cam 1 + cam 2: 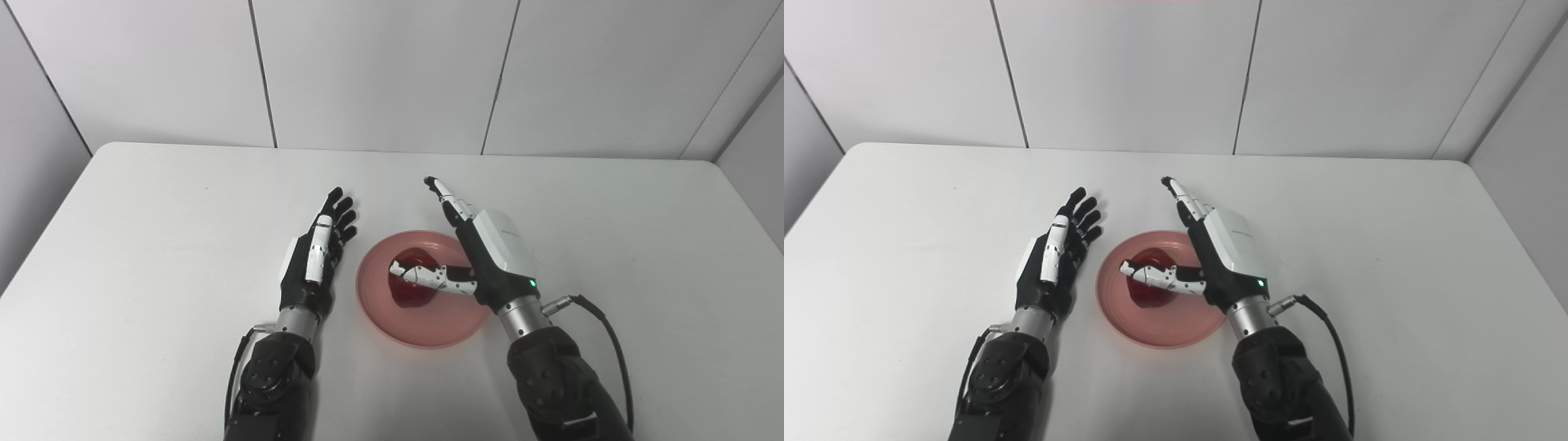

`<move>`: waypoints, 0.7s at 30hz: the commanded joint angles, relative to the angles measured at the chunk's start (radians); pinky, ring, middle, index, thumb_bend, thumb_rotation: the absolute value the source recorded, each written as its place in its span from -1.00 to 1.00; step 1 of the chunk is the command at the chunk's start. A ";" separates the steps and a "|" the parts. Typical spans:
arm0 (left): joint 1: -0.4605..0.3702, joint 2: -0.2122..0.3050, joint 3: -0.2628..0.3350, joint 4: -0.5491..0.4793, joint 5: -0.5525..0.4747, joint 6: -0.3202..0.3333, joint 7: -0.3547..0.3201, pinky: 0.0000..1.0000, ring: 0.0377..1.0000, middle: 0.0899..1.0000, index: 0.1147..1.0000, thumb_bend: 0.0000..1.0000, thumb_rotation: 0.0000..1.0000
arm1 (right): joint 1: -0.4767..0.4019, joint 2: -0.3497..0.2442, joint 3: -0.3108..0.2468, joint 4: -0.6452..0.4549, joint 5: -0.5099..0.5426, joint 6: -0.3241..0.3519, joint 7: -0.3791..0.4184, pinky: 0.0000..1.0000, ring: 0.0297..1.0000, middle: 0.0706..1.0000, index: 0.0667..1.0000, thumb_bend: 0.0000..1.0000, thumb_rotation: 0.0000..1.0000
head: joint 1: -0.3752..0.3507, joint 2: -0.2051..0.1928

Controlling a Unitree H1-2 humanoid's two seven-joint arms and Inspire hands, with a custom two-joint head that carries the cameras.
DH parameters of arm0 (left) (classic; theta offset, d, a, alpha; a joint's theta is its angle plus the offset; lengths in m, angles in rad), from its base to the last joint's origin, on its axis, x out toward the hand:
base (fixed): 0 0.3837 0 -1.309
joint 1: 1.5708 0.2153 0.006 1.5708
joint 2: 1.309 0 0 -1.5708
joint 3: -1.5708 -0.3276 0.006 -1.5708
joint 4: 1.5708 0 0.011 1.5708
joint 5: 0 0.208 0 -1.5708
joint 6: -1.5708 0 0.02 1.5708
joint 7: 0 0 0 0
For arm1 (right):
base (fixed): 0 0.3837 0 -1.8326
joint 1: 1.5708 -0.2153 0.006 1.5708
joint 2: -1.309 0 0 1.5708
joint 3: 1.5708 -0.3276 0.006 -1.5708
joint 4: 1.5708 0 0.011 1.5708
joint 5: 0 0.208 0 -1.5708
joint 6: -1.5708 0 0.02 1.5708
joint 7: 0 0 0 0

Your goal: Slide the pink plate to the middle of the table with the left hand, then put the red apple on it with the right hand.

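The red apple (413, 283) sits on the pink plate (422, 327), a little toward the far-left part of the dish, and the plate lies flat on the white table (153, 202) between the two arms. The right hand (490, 257) stands on edge just to the right of the apple, over the right rim of the plate. Its fingers (444, 196) stretch straight out and away, past the plate's far edge, while its thumb (432, 277) reaches sideways to the left across the top of the apple. Thumb and fingers are spread wide apart and do not clasp the fruit; whether the thumb actually touches the apple's skin cannot be told from either view.

To the left of the plate, just beside its rim but apart from it, the left hand (1053, 257) is held edge-on with its fingers straight, close together and pointing away from the robot; it holds nothing. The apple lies to the right of this hand, with the plate's left rim between them.

A black cable (603, 343) loops from the right wrist down along the forearm. Grey wall panels (380, 67) rise behind the table's far edge.
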 commanded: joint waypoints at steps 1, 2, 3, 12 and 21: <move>0.007 -0.007 0.000 -0.008 -0.007 0.024 0.000 0.87 0.89 0.88 0.81 -0.26 1.00 | -0.021 0.009 -0.032 -0.059 0.032 -0.053 -0.037 0.58 0.76 0.85 0.88 1.00 0.71 | -0.002 0.000; 0.007 -0.007 0.001 -0.008 -0.008 0.023 0.001 0.87 0.89 0.88 0.81 -0.26 1.00 | -0.020 0.010 -0.037 -0.062 0.035 -0.054 -0.039 0.59 0.77 0.85 0.87 1.00 0.75 | -0.002 0.000; 0.008 -0.007 0.001 -0.008 -0.007 0.025 0.002 0.87 0.89 0.88 0.81 -0.26 1.00 | -0.018 0.012 -0.051 -0.067 0.033 -0.048 -0.052 0.60 0.77 0.85 0.87 1.00 0.77 | -0.002 0.000; 0.006 0.000 0.000 -0.008 -0.006 0.026 -0.005 0.88 0.87 0.86 0.82 -0.25 1.00 | 0.021 0.023 -0.187 -0.048 0.097 -0.023 -0.117 0.59 0.75 0.81 0.84 0.90 1.00 | 0.001 -0.007; 0.007 0.003 0.003 -0.014 -0.012 0.029 -0.009 0.90 0.88 0.87 0.82 -0.23 1.00 | 0.063 0.064 -0.266 0.035 0.224 -0.046 -0.144 0.64 0.75 0.79 0.81 0.69 1.00 | 0.004 -0.009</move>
